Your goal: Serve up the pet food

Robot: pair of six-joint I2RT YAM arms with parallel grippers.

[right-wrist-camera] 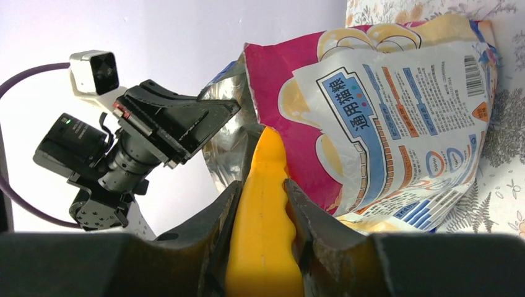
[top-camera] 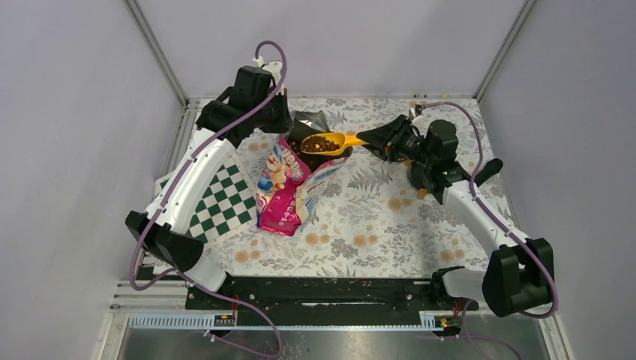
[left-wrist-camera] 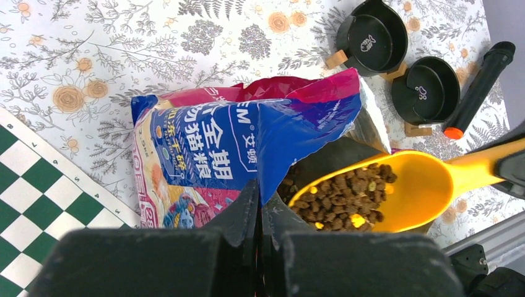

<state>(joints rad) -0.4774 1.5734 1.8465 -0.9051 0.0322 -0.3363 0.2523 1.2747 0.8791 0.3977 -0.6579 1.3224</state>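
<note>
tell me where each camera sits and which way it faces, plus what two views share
Top external: fixed above and behind the bases, looking down on the table; left arm and right arm show whole.
Left wrist: wrist-mounted, looking down past the left fingers pinching the bag rim, onto the pet food in the scoop.
Right wrist: wrist-mounted, looking along the right fingers clamping the scoop handle toward the bag and the left arm.
Shared: all three see bag and scoop.

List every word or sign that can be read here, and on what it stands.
"通用猫粮": in the blue box on the bag, on its white side.
"全期", "猫粮", "艾顿": on the bag's blue side, in the left wrist view.
Fish outline: inside one black bowl.
Too small to read: the barcode digits, the bag's fine print, the other bowl's mark.
</note>
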